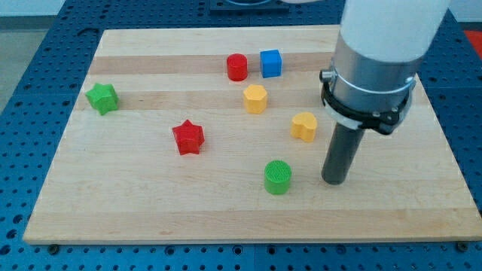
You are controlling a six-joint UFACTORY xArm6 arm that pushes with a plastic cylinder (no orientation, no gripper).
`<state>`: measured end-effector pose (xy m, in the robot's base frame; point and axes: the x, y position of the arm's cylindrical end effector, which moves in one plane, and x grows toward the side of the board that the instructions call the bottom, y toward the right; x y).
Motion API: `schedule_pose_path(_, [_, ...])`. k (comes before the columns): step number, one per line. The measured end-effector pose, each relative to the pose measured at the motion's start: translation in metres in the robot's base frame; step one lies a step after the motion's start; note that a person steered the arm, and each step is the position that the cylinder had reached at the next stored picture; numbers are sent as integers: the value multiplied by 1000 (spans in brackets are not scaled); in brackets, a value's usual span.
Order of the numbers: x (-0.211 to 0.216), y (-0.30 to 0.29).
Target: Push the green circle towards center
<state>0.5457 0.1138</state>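
Green circle (278,177) just left of my tip (334,181), apart.
No hand fitted, state untellable; an off-centre push risks it glancing toward the yellow heart (304,126).

One cam — high, angled down at whole board (226,218); fairly near.

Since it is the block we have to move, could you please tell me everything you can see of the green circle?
The green circle is a small bright green cylinder, plastic by its look, with a finely ribbed top. It stands upright on the pale wooden board, below the board's middle, toward the view's bottom. Nothing touches it: my tip is just to its right with a narrow gap between them, and the yellow heart-shaped block sits above and to its right.
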Motion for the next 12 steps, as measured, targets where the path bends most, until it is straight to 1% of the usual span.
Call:
schedule_pose_path(2, [4, -33])
schedule_pose_path(3, [4, -40])
schedule_pose_path(5, [18, -48])
schedule_pose_path(6, [20, -74])
schedule_pose_path(8, [19, -91])
schedule_pose_path(12, [-8, -108])
